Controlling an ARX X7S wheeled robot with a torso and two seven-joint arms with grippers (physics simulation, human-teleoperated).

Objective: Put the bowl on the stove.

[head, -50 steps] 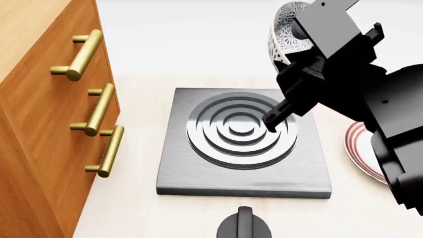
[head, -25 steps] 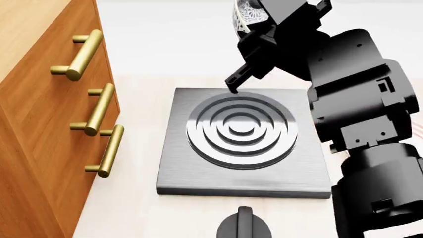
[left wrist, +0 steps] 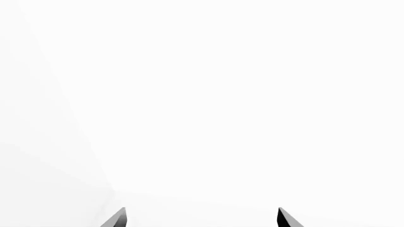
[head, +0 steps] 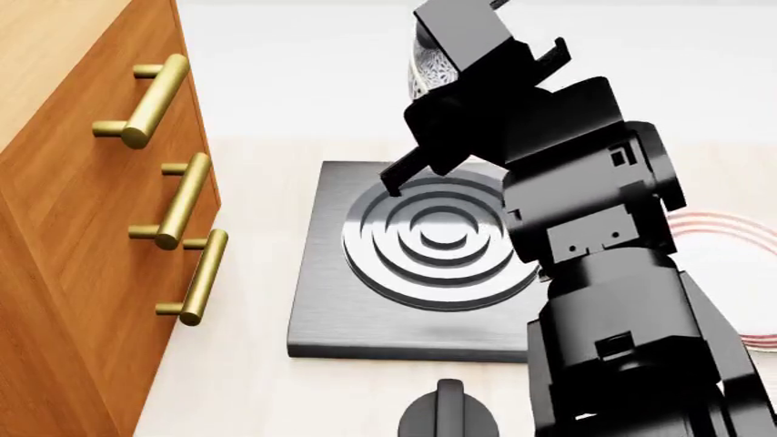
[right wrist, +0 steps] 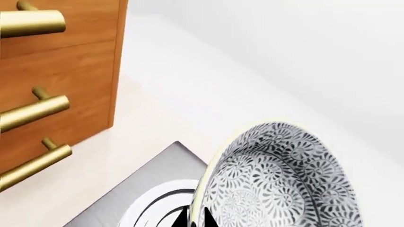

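Because the right gripper's fingers [right wrist: 192, 218] pinch only the rim of the tilted bowl [right wrist: 277, 177], held in the air over the stove [head: 447, 264], it may slip or land on edge and roll onto the worktop [head: 255, 382]. The left fingers [left wrist: 120, 218] are spread, grasping nothing.

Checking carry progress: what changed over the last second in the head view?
The right hand, shut on the bowl, swung left across the view with its arm, from the stove's right side to above its back-left part. The bowl is held tilted on edge, clear of the stove. Stove, knob, cabinet and plate stayed put.
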